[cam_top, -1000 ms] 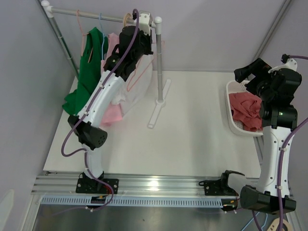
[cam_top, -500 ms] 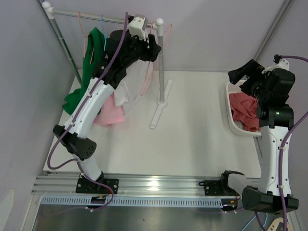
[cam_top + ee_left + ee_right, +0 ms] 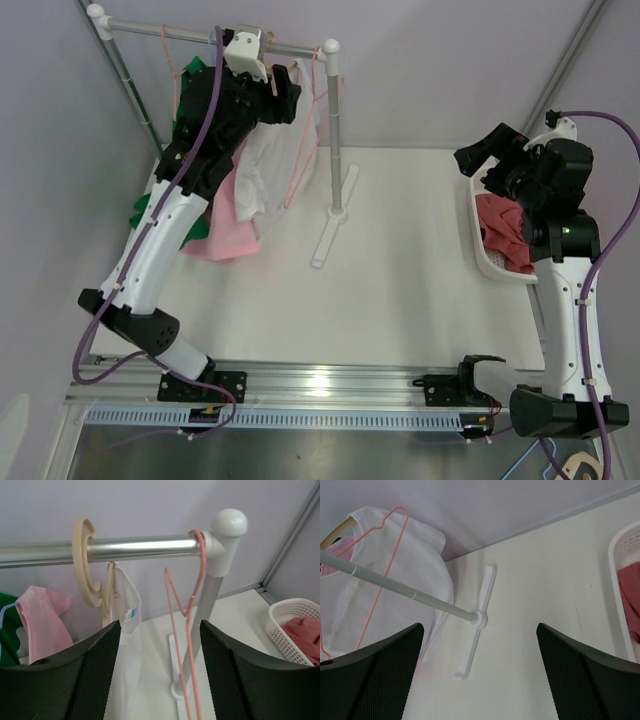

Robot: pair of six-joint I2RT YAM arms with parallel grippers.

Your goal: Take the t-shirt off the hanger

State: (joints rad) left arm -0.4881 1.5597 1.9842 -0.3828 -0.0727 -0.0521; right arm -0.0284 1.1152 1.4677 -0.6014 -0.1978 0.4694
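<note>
A white t-shirt (image 3: 268,170) (image 3: 127,650) (image 3: 405,555) hangs from the rail (image 3: 190,33) (image 3: 140,547) on a beige hanger (image 3: 82,560) (image 3: 335,532). Beside it, an empty pink hanger (image 3: 305,140) (image 3: 189,605) (image 3: 377,580) hooks over the rail's end by the post (image 3: 335,130). My left gripper (image 3: 287,98) (image 3: 160,627) is open at rail height, facing both hangers and holding nothing. My right gripper (image 3: 478,155) (image 3: 480,630) stands wide open above the left rim of the basket, empty.
A pink shirt (image 3: 228,238) (image 3: 42,625) and a green shirt (image 3: 145,210) hang further left on the rail. A white basket (image 3: 478,250) (image 3: 280,625) (image 3: 620,575) with red cloth (image 3: 505,228) stands at the right. The rack's foot (image 3: 330,235) (image 3: 477,617) lies mid-table.
My left arm rose from the clothes up to the rail and its gripper opened; the pink hanger now hangs at the rail's end. My right arm shifted slightly left.
</note>
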